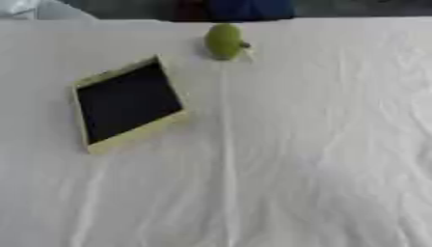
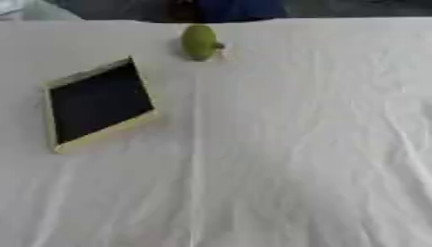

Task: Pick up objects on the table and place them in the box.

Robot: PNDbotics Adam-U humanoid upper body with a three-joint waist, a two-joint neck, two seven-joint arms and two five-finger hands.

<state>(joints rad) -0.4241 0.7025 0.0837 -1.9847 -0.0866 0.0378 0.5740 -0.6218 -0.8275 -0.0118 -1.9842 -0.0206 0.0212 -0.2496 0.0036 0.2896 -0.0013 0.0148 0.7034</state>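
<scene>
1. Looking for the fingers first: neither of the robot's hands shows in the left eye view or the right eye view, so how their fingers stand cannot be told.

2. Lying on the left half of the table is a shallow square box with pale yellow-cream walls and a dark, nearly black inside (image 1: 128, 101). It sits turned at an angle, one corner toward the far edge and another toward the near left. Its dark inside shows nothing lying in it.

3. Resting near the far edge, a little left of the middle, is a small rounded green object like a fruit, with a short dark stub on its right side (image 1: 224, 41). It lies on the cloth, outside the box, beyond the box's far right corner and apart from it.

4. Covering the table is a white, creased cloth (image 1: 320, 159), with one long fold running from just below the green object down toward the near edge and softer wrinkles fanning out on the right side.

5. Showing past the table's far edge is a dark strip with a blue shape (image 1: 249, 8) at its middle; it is too blurred to make out what it is.
</scene>
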